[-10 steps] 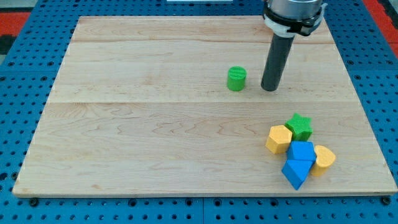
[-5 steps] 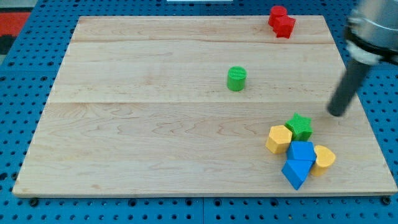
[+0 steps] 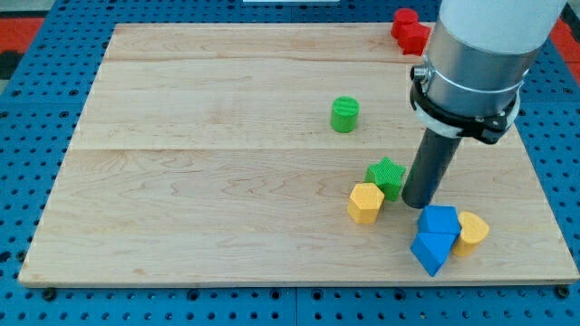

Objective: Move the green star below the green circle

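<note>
Pale wood forms the board (image 3: 227,208), which lies on a blue perforated base (image 3: 36,109). Items follow in order from the view's left to the view's right.

1. Green circle (image 3: 344,115): a short upright cylinder, standing alone a little right of the board's centre.
2. Yellow hexagon (image 3: 365,203): lies toward the view's bottom right and touches the lower left of the green star.
3. Green star (image 3: 387,176): sits below the green circle and slightly to its right, well apart from it. The star has no long axis. One point appears to face the view's top, but its exact rotation cannot be confirmed at this size.
4. My tip (image 3: 418,205): the rod's lower end rests on the board just beside the star's right side. Whether it touches the star cannot be told. The arm carries no gripper, so no jaw state applies.
5. Two blue blocks (image 3: 436,235): stacked close together just below and right of my tip. Their shapes are unclear.
6. Yellow block (image 3: 472,230): touches the right side of the blue blocks. Its left part is hidden.
7. Red blocks (image 3: 410,30): at the board's top edge, partly hidden by the arm.
</note>
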Tool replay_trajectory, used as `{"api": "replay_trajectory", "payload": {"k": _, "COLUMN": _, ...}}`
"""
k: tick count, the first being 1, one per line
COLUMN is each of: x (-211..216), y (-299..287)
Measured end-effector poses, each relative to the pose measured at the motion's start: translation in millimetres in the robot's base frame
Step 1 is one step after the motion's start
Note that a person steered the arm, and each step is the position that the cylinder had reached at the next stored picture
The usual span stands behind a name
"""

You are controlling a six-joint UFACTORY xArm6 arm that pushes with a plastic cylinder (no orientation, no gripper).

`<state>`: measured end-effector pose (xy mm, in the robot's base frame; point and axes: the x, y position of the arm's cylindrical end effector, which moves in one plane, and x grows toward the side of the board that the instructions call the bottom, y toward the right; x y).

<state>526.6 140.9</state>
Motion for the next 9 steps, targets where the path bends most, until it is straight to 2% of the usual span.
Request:
{"api": "replay_trajectory", "payload": {"k": 2, "x": -17.7, "y": -41.7}}
{"api": "replay_trajectory", "payload": {"k": 5, "x": -65.5, "y": -51.5}}
{"api": "replay_trajectory", "payload": {"k": 6, "x": -66.5, "y": -51.5}}
{"api": "replay_trajectory", "payload": {"k": 7, "x": -79.3, "y": -44.3}}
{"api": "replay_trajectory", "payload": {"k": 9, "x": -138.7, "y": 23.0}}
